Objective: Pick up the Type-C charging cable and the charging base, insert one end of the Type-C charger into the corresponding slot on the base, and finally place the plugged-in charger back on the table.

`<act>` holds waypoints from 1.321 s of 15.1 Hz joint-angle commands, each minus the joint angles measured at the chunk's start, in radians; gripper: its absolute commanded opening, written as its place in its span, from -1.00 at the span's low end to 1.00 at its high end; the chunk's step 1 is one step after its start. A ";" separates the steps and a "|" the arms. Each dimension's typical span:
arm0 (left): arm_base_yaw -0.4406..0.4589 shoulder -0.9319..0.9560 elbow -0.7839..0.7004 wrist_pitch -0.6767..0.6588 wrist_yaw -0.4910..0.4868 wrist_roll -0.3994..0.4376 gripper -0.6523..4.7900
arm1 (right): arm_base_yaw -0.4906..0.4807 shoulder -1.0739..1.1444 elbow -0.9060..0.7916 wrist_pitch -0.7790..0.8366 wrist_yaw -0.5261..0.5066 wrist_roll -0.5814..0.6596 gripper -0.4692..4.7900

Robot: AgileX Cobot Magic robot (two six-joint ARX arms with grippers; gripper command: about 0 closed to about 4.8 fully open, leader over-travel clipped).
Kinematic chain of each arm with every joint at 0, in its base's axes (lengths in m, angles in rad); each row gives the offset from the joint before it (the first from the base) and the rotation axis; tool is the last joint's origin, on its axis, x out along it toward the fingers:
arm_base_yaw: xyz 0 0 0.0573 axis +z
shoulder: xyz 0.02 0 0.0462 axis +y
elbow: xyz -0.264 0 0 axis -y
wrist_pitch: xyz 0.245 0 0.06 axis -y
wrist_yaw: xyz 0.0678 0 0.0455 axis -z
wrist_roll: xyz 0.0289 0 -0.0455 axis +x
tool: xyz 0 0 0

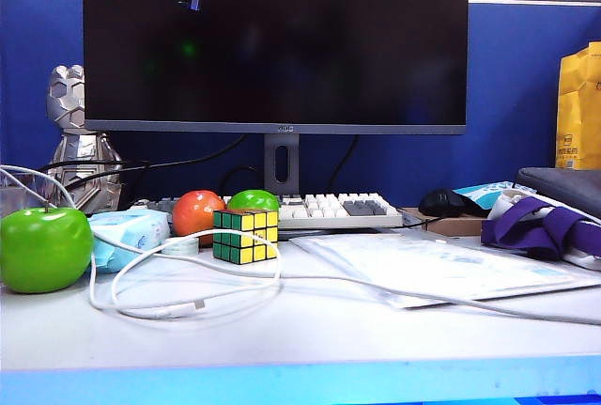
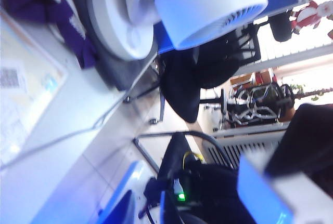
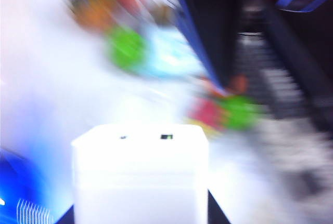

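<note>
The Type-C charging cable (image 1: 188, 255) lies in loose loops on the white table (image 1: 310, 334), its small plug (image 1: 195, 306) near the front edge. A long strand trails off to the right. In the blurred right wrist view the white charging base (image 3: 140, 167) fills the space between two dark fingertips, a small slot showing on its end face; my right gripper (image 3: 140, 214) is shut on it. My left gripper (image 2: 143, 211) shows only as two dark fingertips (image 2: 123, 211) a narrow gap apart, over the table's edge. What sits between them is unclear. Only a bit of one gripper appears at the top edge of the exterior view.
A Rubik's cube (image 1: 245, 236), a green apple (image 1: 44, 248), a pale blue tissue pack (image 1: 131, 231) and a red fruit (image 1: 197, 212) crowd the left. Keyboard (image 1: 333, 210) and monitor stand (image 1: 281, 163) sit behind. A plastic-wrapped sheet (image 1: 432, 269) and a purple-strapped item (image 1: 540, 226) lie at the right.
</note>
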 commanded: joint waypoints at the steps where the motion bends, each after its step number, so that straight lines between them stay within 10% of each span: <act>1: 0.000 -0.008 0.003 -0.001 -0.011 0.030 -0.49 | 0.000 -0.005 0.005 0.095 -0.124 0.335 -0.84; 6: 0.000 -0.009 0.004 -0.226 -0.147 0.247 -0.56 | 0.000 -0.006 0.006 0.254 -0.130 0.557 -0.84; 7: 0.000 -0.009 0.004 -0.294 -0.232 0.304 -0.56 | 0.000 -0.005 0.005 0.251 -0.130 0.557 -0.84; 8: -0.001 -0.005 0.002 -0.504 -0.562 0.379 -0.57 | 0.000 -0.005 0.005 0.254 -0.127 0.557 -0.84; 15: -0.002 0.002 -0.228 -0.572 -0.505 0.308 -0.57 | 0.000 -0.006 0.006 0.249 -0.101 0.558 -0.84; 18: -0.002 0.002 -0.451 -0.344 -0.327 0.139 -0.04 | 0.000 -0.007 0.006 0.248 -0.108 0.557 -0.84; 20: -0.002 0.002 -0.555 -0.164 -0.329 -0.080 -0.04 | 0.000 -0.007 0.006 0.248 -0.108 0.558 -0.84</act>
